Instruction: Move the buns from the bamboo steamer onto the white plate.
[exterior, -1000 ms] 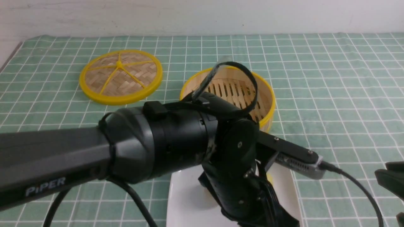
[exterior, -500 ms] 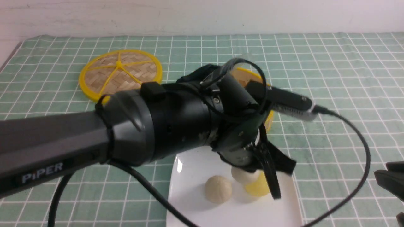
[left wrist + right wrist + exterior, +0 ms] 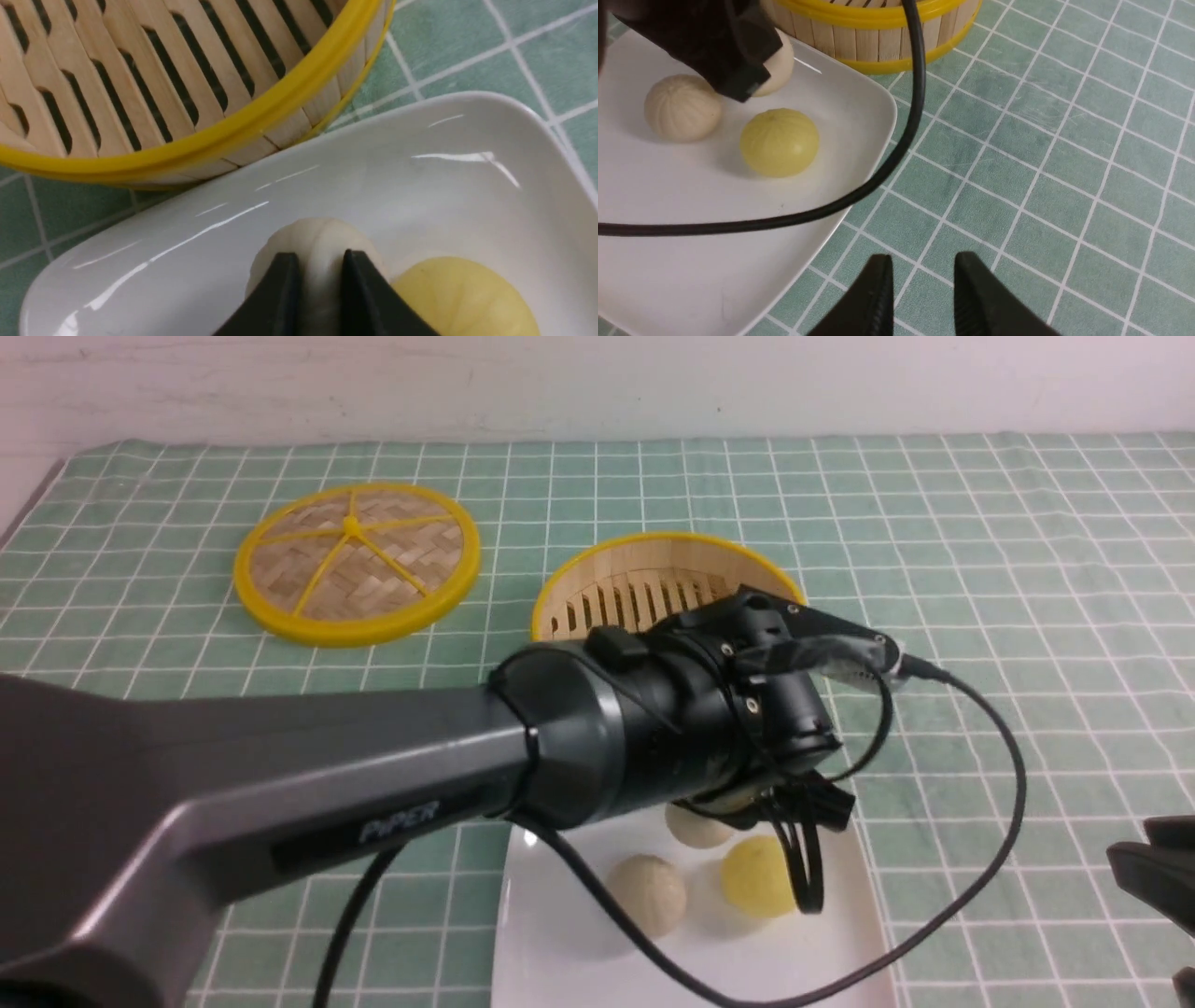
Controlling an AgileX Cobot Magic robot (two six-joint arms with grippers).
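Straddling the top of one cream bun (image 3: 322, 233) with the jaws of the left gripper (image 3: 320, 263), tips narrowly apart; cannot tell whether pinching or already free. Holding the right gripper (image 3: 924, 268) slightly parted and empty over the checked cloth (image 3: 980, 569), at 3 o'clock of the white plate (image 3: 560, 971).

Looks like the release of the last of the buns: resting on the plate at about 11 o'clock of the yellow bun (image 3: 467, 298), with the other cream bun (image 3: 646, 893) at 9 o'clock of it. No bun seen in the visible part of the bamboo steamer (image 3: 672, 537), just beside the plate at 12 o'clock.

Next, probably: spread wider, lift straight up, avoid nudging the yellow neighbour. Mind the slack cable (image 3: 916, 84) draped across the plate; could drag a bun. Lid (image 3: 357, 563) well apart at 10 o'clock of the steamer, no obstacle.
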